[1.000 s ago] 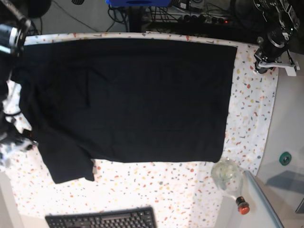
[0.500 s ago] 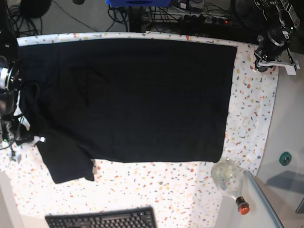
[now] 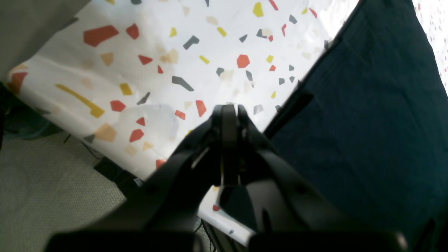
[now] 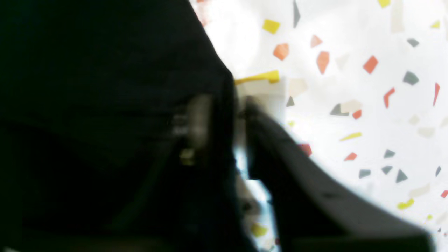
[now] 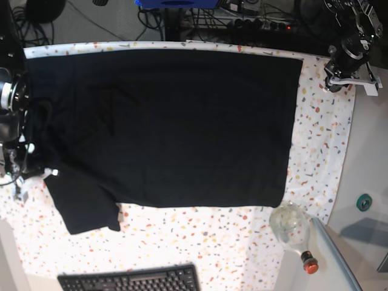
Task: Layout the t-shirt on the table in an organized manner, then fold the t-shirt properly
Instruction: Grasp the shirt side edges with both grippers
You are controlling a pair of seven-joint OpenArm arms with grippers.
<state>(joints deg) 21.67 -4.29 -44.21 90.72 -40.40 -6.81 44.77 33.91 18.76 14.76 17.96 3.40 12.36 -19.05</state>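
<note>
**T-shirt flat on bench, right fingers closing on sleeve edge**

Bench (image 5: 321, 139): white cloth, red/yellow/grey flecks, fills most of base view; bare strip along the near side and down that view's right side.

T-shirt (image 5: 170, 121): black, spread flat over the bench's far and middle part, body nearly rectangular. Far hem runs close along the far bench edge. One sleeve sticks out toward the near side at base-view left, ending just above the keyboard area. Faint creases in the fabric near the collar end, base-view left. Rest lies smooth.

Right arm at base-view left edge, over the shirt's sleeve/shoulder end. Right fingers (image 4: 227, 105) closing on the edge of the black fabric: wrist view shows cloth between the two, speckled cloth just beside on the right. View is blurred, so how much fabric sits between them can't be told.

Left arm at base-view top right, off the far right bench corner, well apart from the shirt. Left fingers (image 3: 227, 112) pressed together, nothing between them; hanging above speckled bench cloth near the bench edge, shirt's straight edge just beside in the wrist view.

Keyboard (image 5: 130, 280): black, at the near bench edge, partly cut off by the frame.

Clear rounded glass object (image 5: 290, 223) near the bench's near right corner; small red-capped item (image 5: 310, 262) just on its near side, off the cloth.
</note>
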